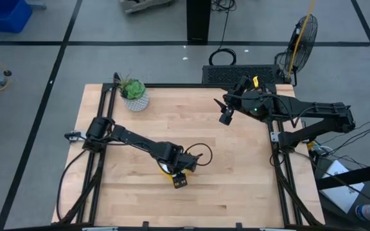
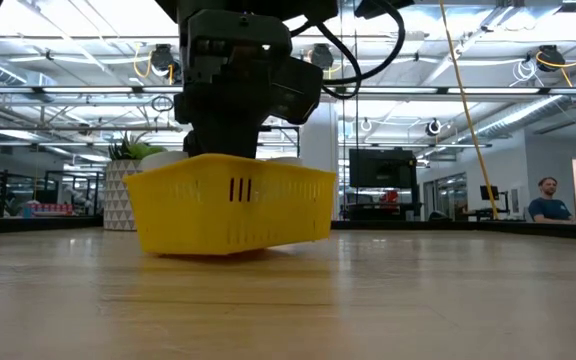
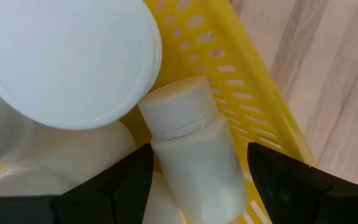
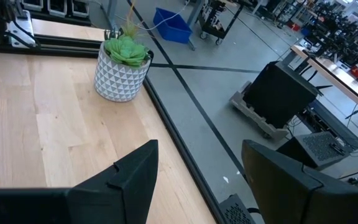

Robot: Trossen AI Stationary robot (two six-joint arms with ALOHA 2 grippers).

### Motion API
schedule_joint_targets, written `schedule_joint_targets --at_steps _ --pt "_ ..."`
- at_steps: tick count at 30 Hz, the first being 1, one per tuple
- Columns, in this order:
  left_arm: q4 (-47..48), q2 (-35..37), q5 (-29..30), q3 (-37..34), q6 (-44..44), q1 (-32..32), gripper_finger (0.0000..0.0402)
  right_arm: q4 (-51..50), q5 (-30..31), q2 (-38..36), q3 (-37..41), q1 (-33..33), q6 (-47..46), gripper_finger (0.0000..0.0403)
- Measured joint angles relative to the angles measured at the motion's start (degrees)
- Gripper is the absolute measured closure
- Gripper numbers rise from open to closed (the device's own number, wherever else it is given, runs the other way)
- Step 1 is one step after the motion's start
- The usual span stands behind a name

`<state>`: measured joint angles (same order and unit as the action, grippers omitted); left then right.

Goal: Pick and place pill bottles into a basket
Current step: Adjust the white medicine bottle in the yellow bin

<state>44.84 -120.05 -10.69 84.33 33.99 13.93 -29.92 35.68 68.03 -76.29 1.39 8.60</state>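
1. Where the basket point(image 2: 228, 210) sits on the table's near half: left claw point(image 1: 180, 179) low over it, released, straddling a pill bottle point(image 3: 194, 162) that leans on the yellow wall.
2. Alongside, another bottle's cap point(image 3: 67, 56); crowded inside, so probably best to rise straight up.
3. Farther off: bare wood on every side, table edges well apart.
4. At the far right: right claw point(image 1: 225, 115) raised, spread, empty, waiting.
5. Far left corner: plant pot point(image 1: 135, 99), clear of both arms.
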Motion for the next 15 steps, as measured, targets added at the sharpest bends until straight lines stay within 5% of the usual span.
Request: schedule_joint_targets --at_steps 7,15 --pt "-1.3 -0.2 -4.1 1.5 0.2 -0.6 0.0143 0.8 0.0 0.0 0.0 0.0 0.1 0.0179" --pt "-1.9 -0.5 -7.5 2.3 -0.3 -0.5 0.0234 1.0 0.0 0.0 0.0 0.0 0.2 0.0179"
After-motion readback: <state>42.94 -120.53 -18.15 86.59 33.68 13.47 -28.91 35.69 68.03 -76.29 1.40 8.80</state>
